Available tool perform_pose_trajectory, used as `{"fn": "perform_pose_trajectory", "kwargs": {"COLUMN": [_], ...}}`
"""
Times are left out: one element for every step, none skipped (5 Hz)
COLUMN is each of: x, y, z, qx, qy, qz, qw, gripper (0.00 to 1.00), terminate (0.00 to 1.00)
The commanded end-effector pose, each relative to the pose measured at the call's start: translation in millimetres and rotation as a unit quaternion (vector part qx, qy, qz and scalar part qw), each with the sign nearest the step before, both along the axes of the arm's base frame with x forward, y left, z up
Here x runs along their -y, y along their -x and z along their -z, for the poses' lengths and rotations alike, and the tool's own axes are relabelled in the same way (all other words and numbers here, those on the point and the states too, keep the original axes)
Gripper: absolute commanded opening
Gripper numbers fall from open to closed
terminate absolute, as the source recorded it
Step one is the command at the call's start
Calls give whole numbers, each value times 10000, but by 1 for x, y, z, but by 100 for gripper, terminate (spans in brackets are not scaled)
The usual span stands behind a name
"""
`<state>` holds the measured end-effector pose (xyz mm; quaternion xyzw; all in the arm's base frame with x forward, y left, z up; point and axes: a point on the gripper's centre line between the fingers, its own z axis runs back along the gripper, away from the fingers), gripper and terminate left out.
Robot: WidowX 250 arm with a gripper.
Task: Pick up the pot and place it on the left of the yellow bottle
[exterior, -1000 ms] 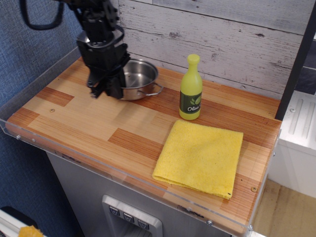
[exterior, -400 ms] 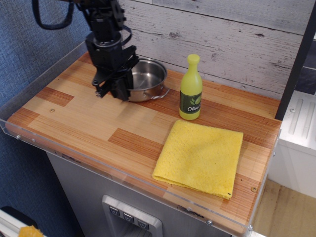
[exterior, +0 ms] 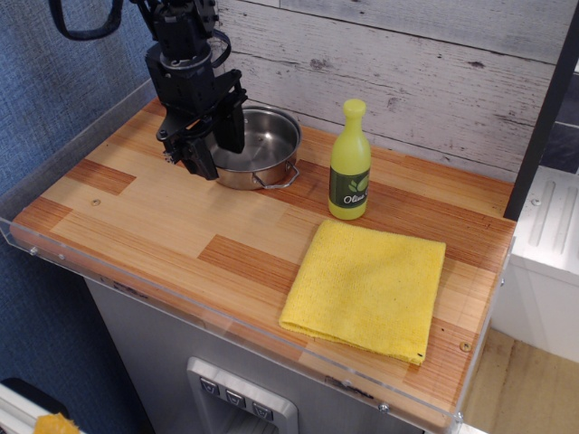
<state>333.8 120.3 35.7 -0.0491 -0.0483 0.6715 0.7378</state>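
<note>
Left of the bottle [exterior: 350, 161], whose dark label read "Olive", sat the pot [exterior: 259, 147] on the table [exterior: 163, 221]. Over its left rim hung the gripper [exterior: 217, 149], jaws apart, straddling the wall.

We see the gripper [exterior: 215, 143] now spread wider than a second ago, one finger [exterior: 232, 127] inside the pot [exterior: 258, 147] and the other outside its left wall, and it sits higher, toward the counter's back edge. The pot, which slid right toward the yellow bottle [exterior: 350, 163], is now turned so its front loop handle [exterior: 276, 178] faces the front edge.
</note>
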Motion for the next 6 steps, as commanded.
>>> {"fn": "perform_pose_trajectory", "kwargs": {"x": [1,5,8,17,28,40], "y": [-7,-6,0,18,40,59], "z": [-52,-69,-81,-87,-95,-101], "qx": [354,259,137,65,158,142], "qy": [-372,-441,-662,-750,-584,-604], "qz": [452,1088,1842,2741,3399,3758], "qw": [9977,9927,9806,9588,9385,9246], "gripper": [100,100,100,100,100,100], "terminate": [0,0,0,0,0,0]}}
